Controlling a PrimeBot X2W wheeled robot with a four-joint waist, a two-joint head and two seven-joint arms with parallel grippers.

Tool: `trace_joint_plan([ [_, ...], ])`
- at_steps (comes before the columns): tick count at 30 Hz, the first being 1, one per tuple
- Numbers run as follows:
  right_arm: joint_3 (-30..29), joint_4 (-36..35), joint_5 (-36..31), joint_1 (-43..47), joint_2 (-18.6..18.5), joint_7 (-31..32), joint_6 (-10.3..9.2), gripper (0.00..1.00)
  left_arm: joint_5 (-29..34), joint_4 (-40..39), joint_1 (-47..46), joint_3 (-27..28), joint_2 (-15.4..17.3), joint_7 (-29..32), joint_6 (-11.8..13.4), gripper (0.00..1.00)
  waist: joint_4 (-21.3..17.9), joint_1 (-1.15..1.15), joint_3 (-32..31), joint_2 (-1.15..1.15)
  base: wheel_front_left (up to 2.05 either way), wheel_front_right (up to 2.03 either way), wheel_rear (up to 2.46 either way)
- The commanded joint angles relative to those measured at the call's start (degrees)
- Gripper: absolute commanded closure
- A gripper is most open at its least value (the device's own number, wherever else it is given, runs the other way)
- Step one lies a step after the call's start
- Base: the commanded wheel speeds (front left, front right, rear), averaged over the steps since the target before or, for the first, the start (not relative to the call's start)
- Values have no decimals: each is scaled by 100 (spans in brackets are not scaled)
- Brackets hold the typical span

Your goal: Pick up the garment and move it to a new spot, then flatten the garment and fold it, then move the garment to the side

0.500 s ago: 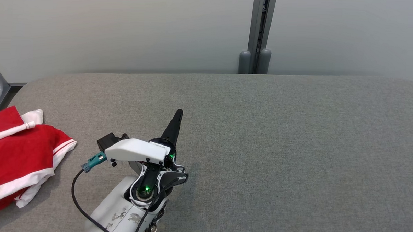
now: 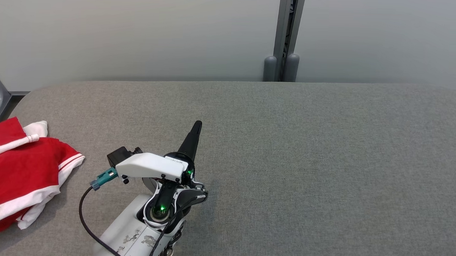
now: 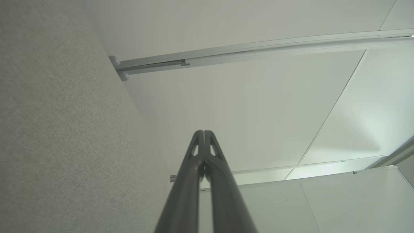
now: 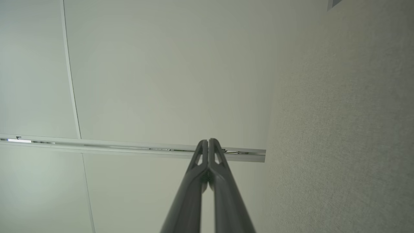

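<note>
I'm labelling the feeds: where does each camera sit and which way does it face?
Head view: on the head, facing forward and down at the grey surface, garment at its left; the left hand, shut, and forearm show.
Left wrist view: on that wrist, looking along its shut fingers past the surface to the wall.
Right wrist view: on that wrist, looking along the shut right hand to the wall.
Shared: head and left wrist views both show the post.
</note>
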Motion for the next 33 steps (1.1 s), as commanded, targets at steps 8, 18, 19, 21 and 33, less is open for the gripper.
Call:
trace_joint_plan([
  [8, 10, -27, -34, -2, -48, -10, 21, 100, 6, -10, -62, 25, 29, 1, -23, 100, 0, 0, 0, 0, 0, 0, 0],
  [18, 10, -27, -34, -2, -48, -10, 21, 100, 6, -10, -62, 25, 29, 1, -23, 100, 0, 0, 0, 0, 0, 0, 0],
  [19, 10, -27, -34, -2, -48, -10, 21, 100, 6, -10, -62, 25, 29, 1, -23, 100, 0, 0, 0, 0, 0, 0, 0],
  [21, 10, -27, -34, -2, -48, -9, 21, 100, 6, -10, -62, 25, 29, 1, -23, 100, 0, 0, 0, 0, 0, 0, 0],
  [33, 10, -27, -34, -1, -48, -10, 21, 100, 7, -10, -62, 25, 29, 1, -23, 100, 0, 0, 0, 0, 0, 0, 0],
])
